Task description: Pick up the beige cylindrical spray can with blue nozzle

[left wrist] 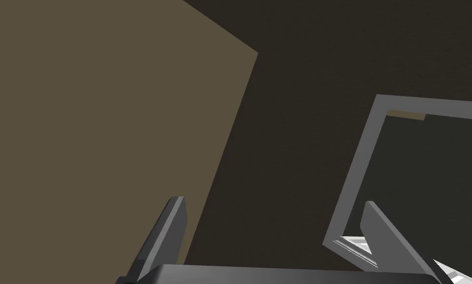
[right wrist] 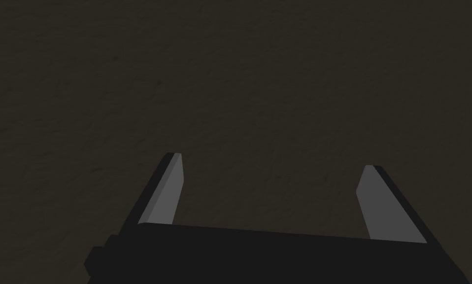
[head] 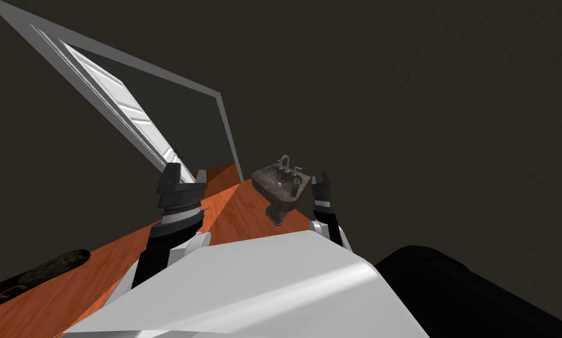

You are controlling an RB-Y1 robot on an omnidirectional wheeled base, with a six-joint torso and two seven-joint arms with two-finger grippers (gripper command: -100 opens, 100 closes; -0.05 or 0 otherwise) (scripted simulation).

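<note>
Head view: brown sink [head: 278,186] just beside right tool [right wrist: 273,161], spread wide; left tool [left wrist: 273,202] spread wide too

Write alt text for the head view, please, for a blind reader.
A brown pedestal sink with a faucet stands on an orange wooden floor between the left arm and right arm. Further left, a white door stands open in a grey frame.

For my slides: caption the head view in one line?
Brown pedestal sink on orange floor against a dark wall; white door open at left.
</note>
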